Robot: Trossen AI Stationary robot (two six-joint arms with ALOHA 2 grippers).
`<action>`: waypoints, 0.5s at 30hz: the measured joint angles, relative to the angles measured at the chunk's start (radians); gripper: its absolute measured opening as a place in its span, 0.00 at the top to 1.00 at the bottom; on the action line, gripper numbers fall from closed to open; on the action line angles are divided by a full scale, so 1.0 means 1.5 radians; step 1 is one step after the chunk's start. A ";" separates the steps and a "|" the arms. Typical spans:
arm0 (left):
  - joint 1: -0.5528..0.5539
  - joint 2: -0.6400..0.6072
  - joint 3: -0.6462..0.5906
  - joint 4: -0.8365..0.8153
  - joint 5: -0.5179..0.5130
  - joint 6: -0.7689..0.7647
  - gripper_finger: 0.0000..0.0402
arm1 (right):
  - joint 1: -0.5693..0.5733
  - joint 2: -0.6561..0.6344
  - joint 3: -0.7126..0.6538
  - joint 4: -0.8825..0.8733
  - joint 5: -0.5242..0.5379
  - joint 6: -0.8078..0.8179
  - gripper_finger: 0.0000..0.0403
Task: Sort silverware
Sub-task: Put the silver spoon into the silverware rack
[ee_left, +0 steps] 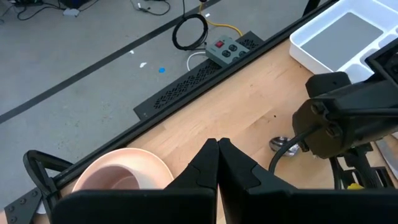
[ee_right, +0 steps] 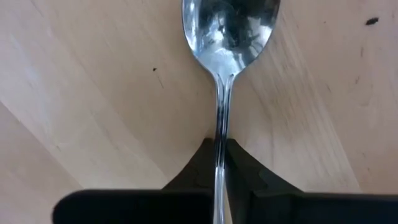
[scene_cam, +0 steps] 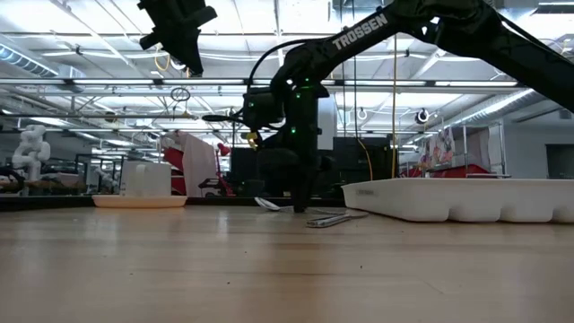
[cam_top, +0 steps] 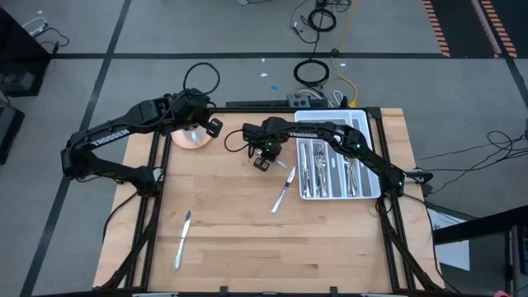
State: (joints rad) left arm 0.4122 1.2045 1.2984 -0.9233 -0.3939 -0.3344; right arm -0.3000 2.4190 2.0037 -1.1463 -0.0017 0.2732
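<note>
1. A knife (cam_top: 181, 241) lies alone on the desk (cam_top: 239, 239).
2. The left gripper (ee_left: 217, 163) hangs above a pink bowl (cam_top: 195, 136), fingers pressed together.
3. The right gripper (ee_right: 219, 163) pinches a spoon (ee_right: 227, 37) on the desk, beside the white tray (cam_top: 373, 191) of silverware (cam_top: 318, 169).

light wood table (cam_top: 231, 239) on a black frame, white compartmented tray (cam_top: 373, 191) of cutlery near the right edge, pink saucer (cam_top: 192, 137) at the back, knife (cam_top: 181, 241) front left, another knife (cam_top: 283, 190) just beside the tray, spoon (ee_right: 227, 37) lying mid-table
</note>
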 joint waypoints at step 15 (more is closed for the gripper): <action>0.000 0.000 0.000 -0.002 0.000 0.003 0.99 | -0.022 -0.118 -0.005 -0.033 -0.107 0.017 1.00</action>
State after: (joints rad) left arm 0.4125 1.2045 1.2980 -0.9257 -0.3939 -0.3301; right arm -0.3328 2.2416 1.9961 -1.1952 -0.1625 0.2984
